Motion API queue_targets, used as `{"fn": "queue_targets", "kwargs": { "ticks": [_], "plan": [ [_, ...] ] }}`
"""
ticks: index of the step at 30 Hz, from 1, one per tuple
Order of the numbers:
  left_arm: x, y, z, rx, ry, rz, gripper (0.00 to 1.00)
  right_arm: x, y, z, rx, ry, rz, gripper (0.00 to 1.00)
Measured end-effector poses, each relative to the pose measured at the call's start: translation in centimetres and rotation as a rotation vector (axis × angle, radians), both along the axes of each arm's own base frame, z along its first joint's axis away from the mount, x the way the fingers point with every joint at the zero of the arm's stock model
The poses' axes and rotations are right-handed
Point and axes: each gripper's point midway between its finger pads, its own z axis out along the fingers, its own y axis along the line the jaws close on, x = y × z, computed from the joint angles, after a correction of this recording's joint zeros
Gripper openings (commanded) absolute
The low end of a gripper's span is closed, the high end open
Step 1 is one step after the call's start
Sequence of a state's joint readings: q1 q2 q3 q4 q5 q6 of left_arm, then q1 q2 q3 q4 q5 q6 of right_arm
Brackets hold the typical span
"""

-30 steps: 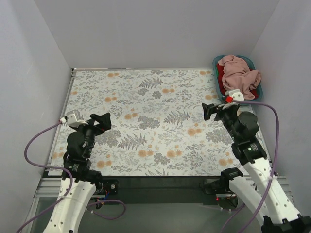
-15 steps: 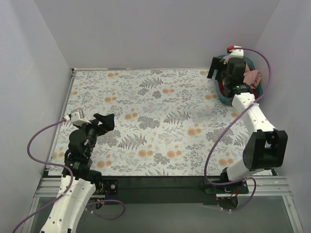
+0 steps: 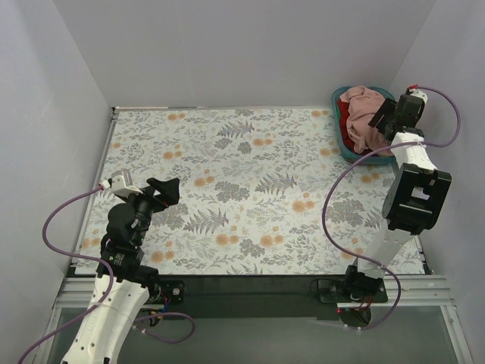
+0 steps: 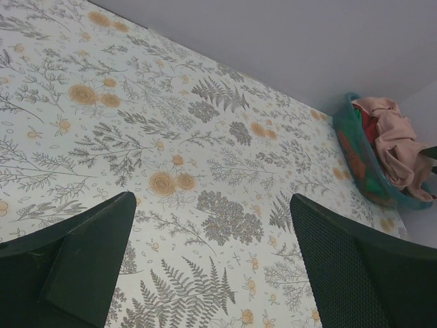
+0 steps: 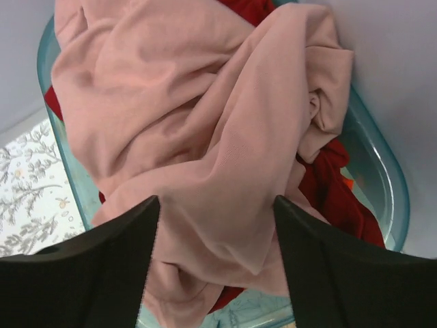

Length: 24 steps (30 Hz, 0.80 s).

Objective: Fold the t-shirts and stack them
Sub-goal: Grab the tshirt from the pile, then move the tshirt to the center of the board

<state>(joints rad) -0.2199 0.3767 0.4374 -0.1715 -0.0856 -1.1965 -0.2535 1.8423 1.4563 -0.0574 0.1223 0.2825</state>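
Right pincer [image 5: 215, 205]: jaws wide, nothing held, directly above crumpled salmon-pink cloth t-shirt [image 5: 205, 123], which is heaped over bright red cloth t-shirt [image 5: 334, 184] inside teal oval plastic tub [image 5: 380, 171]. Step judged: lift pink one out. Bite one top fold only, shallow, so red layer beneath is not dragged; tub rim either side may snag. Left pincer [image 4: 212, 205]: open, empty, grey-and-orange floral cloth [image 4: 205, 130] below it

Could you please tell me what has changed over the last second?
The right gripper swung from above the floral cloth out to the teal tub and now hovers open over the pink t-shirt, holding nothing. The left gripper barely shifted and is open. The pink t-shirt and the red t-shirt stayed in the tub.
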Motion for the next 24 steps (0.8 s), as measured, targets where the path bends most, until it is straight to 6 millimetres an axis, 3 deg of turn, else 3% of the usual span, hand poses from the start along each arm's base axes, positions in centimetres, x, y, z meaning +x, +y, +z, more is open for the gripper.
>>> {"fn": "queue_targets", "kwargs": {
  "ticks": [3,4,7,12,15,18,21,24],
  "plan": [
    [0.0,0.0,-0.1,0.003,0.002,-0.001,0.95,0.6,0.1,-1.5,0.053,0.014,0.048,0.44],
    [0.0,0.0,-0.1,0.004,0.003,-0.001,0.95,0.5,0.2,-1.7,0.063,0.018,0.062,0.27],
    [0.1,0.0,-0.2,0.005,0.007,-0.001,0.94,0.6,1.0,-1.4,0.068,0.011,0.101,0.02],
    [0.1,0.0,-0.3,0.007,0.01,-0.001,0.93,-0.5,4.4,1.9,0.013,-0.027,0.174,0.01],
    [0.1,0.0,-0.3,0.009,0.01,-0.001,0.93,-1.9,8.6,6.0,-0.031,-0.094,0.242,0.01],
    [0.1,0.0,-0.3,0.009,0.009,-0.001,0.93,-3.6,14.3,11.2,-0.075,-0.196,0.339,0.01],
    [0.1,0.0,-0.2,0.01,0.008,-0.001,0.93,-6.3,21.5,15.6,-0.074,-0.298,0.472,0.01],
    [0.1,0.0,-0.2,0.01,0.007,-0.001,0.93,-9.6,29.1,18.1,-0.039,-0.362,0.626,0.01]
  ]
}}
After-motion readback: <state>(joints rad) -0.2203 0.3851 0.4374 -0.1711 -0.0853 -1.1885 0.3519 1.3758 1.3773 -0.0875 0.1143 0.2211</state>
